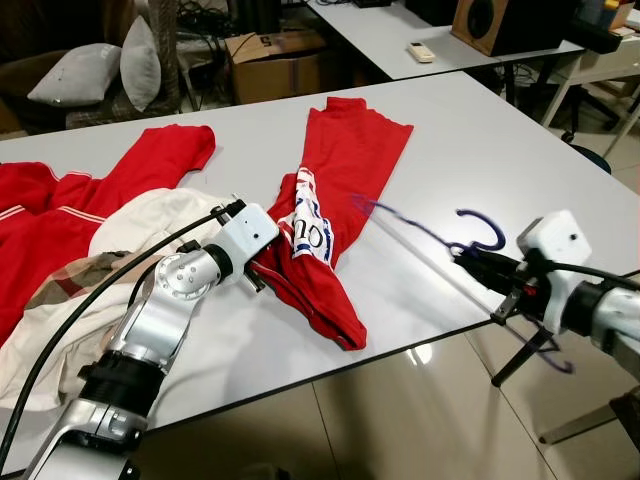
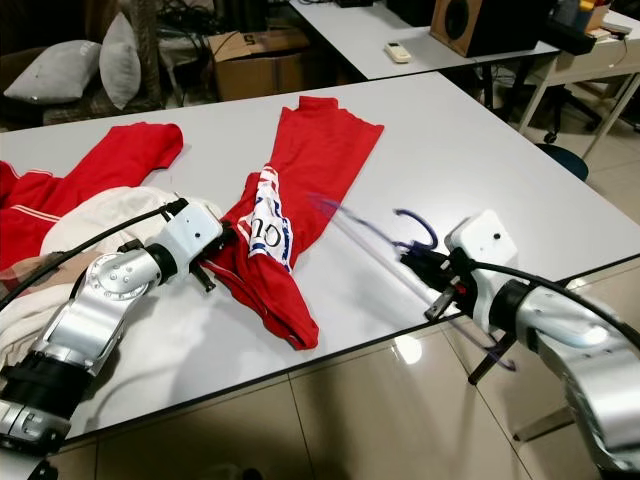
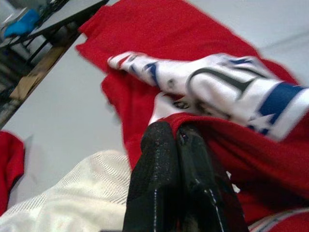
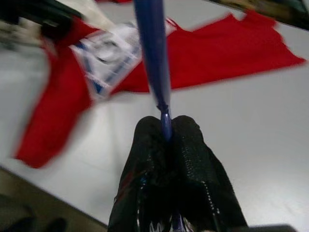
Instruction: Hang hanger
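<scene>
A red shirt [image 1: 345,170] with a white and blue printed patch [image 1: 308,228] lies stretched across the grey table [image 1: 480,140]. My left gripper [image 1: 262,268] is shut on a fold of this shirt at its near edge; the left wrist view has the black fingers [image 3: 169,159] pinching red cloth under the patch [image 3: 227,92]. My right gripper [image 1: 470,258] is shut on a thin blue hanger [image 1: 420,228], held just above the table's front right part, its hook [image 1: 485,232] curling up by the wrist. The hanger's arm [image 4: 152,53] points toward the shirt.
More red clothing [image 1: 90,190] and a cream garment [image 1: 130,250] lie heaped at the table's left. Behind stand a cardboard box [image 1: 275,65], grey cushions [image 1: 90,70], and a second table [image 1: 420,30] with a remote and a speaker. Tiled floor [image 1: 400,420] lies below the front edge.
</scene>
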You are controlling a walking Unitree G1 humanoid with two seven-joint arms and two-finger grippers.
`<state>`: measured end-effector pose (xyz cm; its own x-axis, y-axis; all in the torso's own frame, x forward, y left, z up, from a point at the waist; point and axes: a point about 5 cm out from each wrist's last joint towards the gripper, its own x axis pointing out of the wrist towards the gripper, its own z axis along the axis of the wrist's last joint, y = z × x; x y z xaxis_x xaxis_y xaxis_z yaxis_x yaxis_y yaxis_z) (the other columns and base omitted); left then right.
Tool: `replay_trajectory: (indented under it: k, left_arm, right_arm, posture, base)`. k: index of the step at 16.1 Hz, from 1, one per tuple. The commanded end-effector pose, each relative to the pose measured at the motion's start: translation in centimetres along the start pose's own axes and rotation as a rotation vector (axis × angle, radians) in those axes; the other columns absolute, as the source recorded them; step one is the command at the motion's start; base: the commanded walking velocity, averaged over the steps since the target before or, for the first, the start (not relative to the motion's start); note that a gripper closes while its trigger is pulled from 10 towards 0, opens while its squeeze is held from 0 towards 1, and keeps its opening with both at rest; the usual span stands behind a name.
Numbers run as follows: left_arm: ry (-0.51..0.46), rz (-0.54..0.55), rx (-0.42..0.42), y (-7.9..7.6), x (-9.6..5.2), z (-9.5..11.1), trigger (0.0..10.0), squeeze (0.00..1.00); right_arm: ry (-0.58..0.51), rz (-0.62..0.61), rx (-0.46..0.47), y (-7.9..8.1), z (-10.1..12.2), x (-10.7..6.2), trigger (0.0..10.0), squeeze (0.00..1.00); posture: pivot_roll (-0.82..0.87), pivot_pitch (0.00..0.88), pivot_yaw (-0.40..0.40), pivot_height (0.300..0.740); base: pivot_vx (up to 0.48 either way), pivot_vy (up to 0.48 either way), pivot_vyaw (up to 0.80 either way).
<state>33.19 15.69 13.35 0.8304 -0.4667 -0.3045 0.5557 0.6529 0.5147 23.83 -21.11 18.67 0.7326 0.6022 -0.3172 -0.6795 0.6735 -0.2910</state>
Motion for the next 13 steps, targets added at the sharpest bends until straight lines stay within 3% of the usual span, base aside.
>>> replay_trajectory:
  k: [1,4,6,7,8,11,13]
  left_arm:
    - [0.008,0.036,-0.025,0.7,0.2,0.2,0.0,0.0]
    - [-0.051,0.085,-0.182,1.7,1.3,1.7,0.0,0.0]
    - [-0.056,0.099,-0.184,2.1,1.4,2.2,0.0,0.0]
    - [-0.037,0.114,-0.171,2.6,1.2,1.7,0.0,0.0]
    - [-0.027,0.121,-0.17,2.8,1.1,1.4,0.0,0.0]
    - [-0.025,0.127,-0.164,3.4,1.0,1.3,0.0,0.0]
    - [-0.051,0.102,-0.145,3.3,1.3,1.9,0.0,0.0]
  right_arm:
    - [-0.049,0.029,0.027,0.3,0.7,-0.7,10.0,0.0]
    - [-0.218,-0.019,0.174,0.5,2.4,-0.3,10.0,0.0]
    - [-0.229,0.015,0.27,1.5,2.1,0.5,10.0,0.0]
    - [-0.134,0.119,0.239,3.1,0.7,0.5,10.0,0.0]
    - [-0.079,0.167,0.214,3.6,-0.1,0.1,10.0,0.0]
    - [0.011,0.227,0.15,3.2,-0.7,-1.7,10.0,0.0]
    - [-0.014,0.277,0.136,2.9,0.1,-2.7,10.0,0.0]
  posture:
    - [-0.07,0.0,0.049,0.74]
    - [-0.08,0.0,0.053,0.74]
    - [-0.07,0.0,0.051,0.74]
    - [-0.07,0.0,0.051,0.74]
    - [-0.06,0.0,0.048,0.74]
    - [-0.06,0.0,0.044,0.74]
    - [-0.06,0.0,0.039,0.74]
  base:
    - [0.0,0.0,0.0]
    - [0.0,0.0,0.0]
    - [0.0,0.0,0.0]
    - [0.0,0.0,0.0]
    - [0.0,0.0,0.0]
    - [0.0,0.0,0.0]
    - [0.0,0.0,0.0]
